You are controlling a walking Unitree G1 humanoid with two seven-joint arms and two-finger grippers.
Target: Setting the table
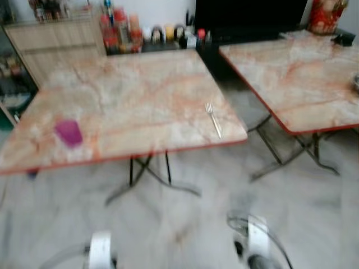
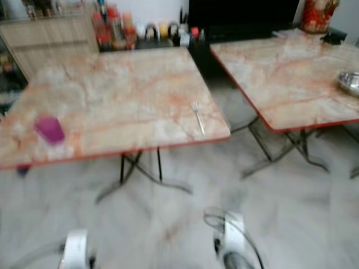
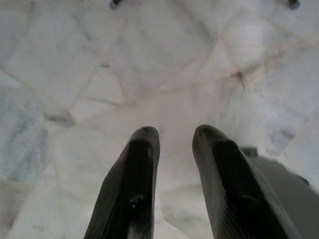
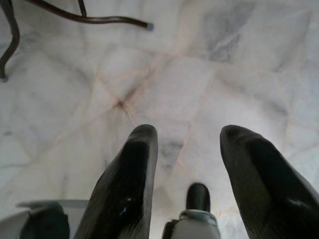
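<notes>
Both arms hang low over the marble floor [image 3: 149,74], nothing held. My left gripper [image 3: 174,137] has its fingers apart with bare floor showing in the gap. My right gripper [image 4: 187,134] is spread wider, also bare floor between the fingers, and a curved table leg [image 4: 89,19] lies beyond its tips.

Head views are blurred. Count ahead of me: two tables, one fork, one purple cup, one metal bowl.

The near table [image 1: 129,95] stands ahead of both grippers and above their level. One fork [image 1: 213,120] lies on it near the front right corner, ahead of my right gripper, tines pointing away from me. One purple cup [image 1: 68,133] sits near the front left edge, ahead of my left gripper and a bit further left. Fork and cup are well apart.

The second table [image 2: 286,73] stands off to the right of my right gripper, further away. One metal bowl [image 2: 350,82] sits at its right side.

Behind the tables there's a row of bottles and jars [image 1: 146,31] against the wall, too blurred to count.
</notes>
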